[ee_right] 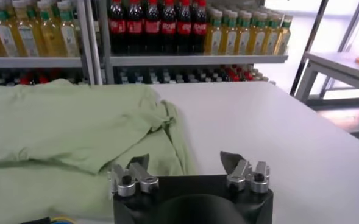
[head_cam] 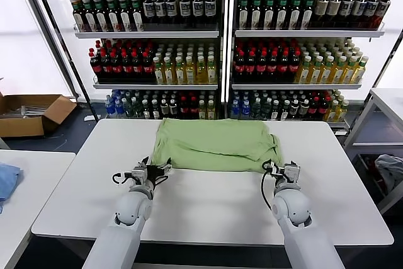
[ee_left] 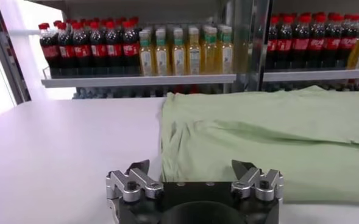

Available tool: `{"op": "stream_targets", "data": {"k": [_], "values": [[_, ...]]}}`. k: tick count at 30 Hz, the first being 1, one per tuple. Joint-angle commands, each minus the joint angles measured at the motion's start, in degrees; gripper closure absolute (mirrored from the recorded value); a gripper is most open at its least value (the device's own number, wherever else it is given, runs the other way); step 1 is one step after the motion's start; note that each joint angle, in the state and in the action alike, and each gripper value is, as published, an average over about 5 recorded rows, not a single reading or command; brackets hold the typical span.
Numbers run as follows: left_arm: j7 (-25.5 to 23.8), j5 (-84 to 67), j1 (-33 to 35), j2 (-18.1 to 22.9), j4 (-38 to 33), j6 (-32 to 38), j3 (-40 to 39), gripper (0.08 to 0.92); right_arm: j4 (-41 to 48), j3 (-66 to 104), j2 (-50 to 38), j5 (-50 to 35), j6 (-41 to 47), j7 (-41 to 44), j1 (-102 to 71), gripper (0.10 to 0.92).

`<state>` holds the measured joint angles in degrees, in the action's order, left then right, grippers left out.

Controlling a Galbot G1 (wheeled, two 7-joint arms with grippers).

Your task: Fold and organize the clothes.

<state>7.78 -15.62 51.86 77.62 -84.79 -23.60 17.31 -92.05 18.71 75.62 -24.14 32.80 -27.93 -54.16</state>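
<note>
A light green shirt (head_cam: pixel 214 145) lies folded and a little rumpled on the far middle of the white table (head_cam: pixel 208 206). My left gripper (head_cam: pixel 153 169) sits low at the shirt's near left corner. In the left wrist view the gripper (ee_left: pixel 191 167) is open, with the shirt (ee_left: pixel 270 140) just beyond its fingertips. My right gripper (head_cam: pixel 278 169) sits at the near right corner. In the right wrist view this gripper (ee_right: pixel 185 159) is open too, and the edge of the shirt (ee_right: pixel 75 131) lies between its fingers, not pinched. Collar, buttons and patch are hidden.
Shelves of bottles (head_cam: pixel 214 48) stand behind the table. A cardboard box (head_cam: pixel 28 113) lies on the floor at far left. A blue cloth (head_cam: pixel 6 181) rests on a side table at left. Another table (head_cam: pixel 387 102) and a grey cloth (head_cam: pixel 389 168) are at right.
</note>
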Motion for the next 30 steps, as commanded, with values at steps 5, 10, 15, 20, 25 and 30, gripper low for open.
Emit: {"op": "stream_targets", "data": {"k": [5, 10, 15, 20, 25, 30], "values": [[-0.4, 0.1, 0.7, -0.5, 0.0, -1.6, -0.2, 0.351, 1.9, -0.1, 0.6, -0.4, 0.4, -0.1, -0.6, 0.623], [-0.6, 0.1, 1.0, -0.5, 0.1, -1.6, -0.3, 0.498, 1.0, 0.2, 0.4, -0.4, 0.4, 0.0, -1.7, 0.770], [-0.7, 0.0, 1.5, -0.9, -1.1, -1.5, -0.1, 0.646, -2.4, 0.6, -0.1, -0.3, 0.3, -0.3, -4.1, 0.880], [-0.6, 0.1, 3.6, -1.8, -5.0, -1.3, 0.0, 0.784, -9.0, 0.8, -1.3, -0.2, 0.4, -0.3, -8.0, 0.886], [-0.2, 0.4, 8.2, -2.6, -12.3, -1.5, 0.0, 0.900, -15.5, 1.4, -1.4, 0.5, 0.4, -0.8, -12.1, 0.886], [0.9, 1.0, 15.4, -3.7, -22.6, -1.7, 0.7, 0.910, -23.4, 2.3, -1.2, 1.4, 0.4, -1.6, -17.7, 0.886]]}}
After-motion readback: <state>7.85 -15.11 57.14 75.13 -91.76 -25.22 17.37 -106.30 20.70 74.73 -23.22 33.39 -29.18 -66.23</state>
